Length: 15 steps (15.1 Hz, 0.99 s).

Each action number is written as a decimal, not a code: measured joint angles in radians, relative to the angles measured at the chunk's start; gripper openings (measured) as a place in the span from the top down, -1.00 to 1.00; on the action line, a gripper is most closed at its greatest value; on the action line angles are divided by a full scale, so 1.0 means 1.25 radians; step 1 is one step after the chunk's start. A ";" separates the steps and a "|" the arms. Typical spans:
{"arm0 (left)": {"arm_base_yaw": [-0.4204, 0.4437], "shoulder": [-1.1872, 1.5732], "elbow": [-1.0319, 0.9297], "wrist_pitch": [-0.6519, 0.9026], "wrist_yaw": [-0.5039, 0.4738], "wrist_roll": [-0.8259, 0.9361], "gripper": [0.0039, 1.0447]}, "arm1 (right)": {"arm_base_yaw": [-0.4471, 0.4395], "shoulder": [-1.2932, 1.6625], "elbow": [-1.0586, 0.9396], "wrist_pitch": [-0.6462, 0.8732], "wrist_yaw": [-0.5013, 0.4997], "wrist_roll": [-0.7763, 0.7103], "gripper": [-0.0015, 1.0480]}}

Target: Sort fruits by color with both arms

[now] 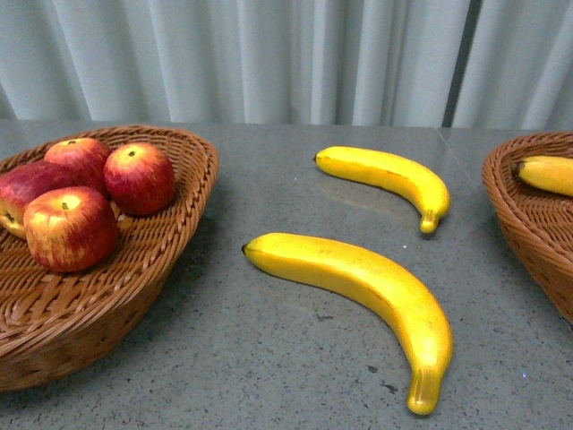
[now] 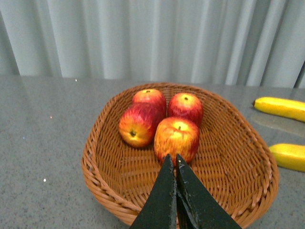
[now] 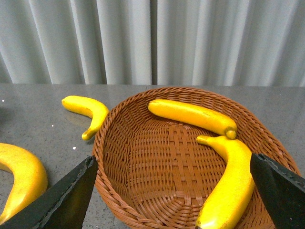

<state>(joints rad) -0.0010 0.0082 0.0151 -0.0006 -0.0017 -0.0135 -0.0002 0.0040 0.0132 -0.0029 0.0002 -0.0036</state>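
Four apples [image 1: 139, 177] in left basket [image 1: 170, 260], left side of front frame; red sorting looks done; left hand [image 2: 174, 160] clenched, empty, poised over that basket. Two basket bananas [image 3: 190, 114] lie in right basket [image 3: 143, 191]; two more on surface [image 1: 269, 376]: near banana [image 1: 358, 285] centre-low of front frame, far banana [image 1: 385, 175] upper centre-right. Right hand [image 3: 171, 160] spread wide, empty, above right basket. Step in hand, as judged: fetching remaining bananas; next move calls for right hand over far banana, fingers across its curve, closing mid-body.
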 joint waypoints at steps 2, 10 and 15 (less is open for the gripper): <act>0.000 0.000 0.000 0.001 0.001 0.000 0.98 | 0.000 0.000 0.000 -0.002 0.000 0.000 -0.87; 0.000 0.000 0.000 -0.003 0.001 0.000 -0.43 | 0.000 0.000 0.000 -0.001 0.000 0.000 -0.87; 0.000 0.000 0.000 -0.002 0.001 0.002 -0.88 | -0.067 0.320 0.162 0.067 -0.314 0.226 -0.87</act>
<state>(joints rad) -0.0010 0.0082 0.0147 -0.0036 -0.0006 -0.0109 -0.0845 0.4034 0.2161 0.0803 -0.3920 0.2787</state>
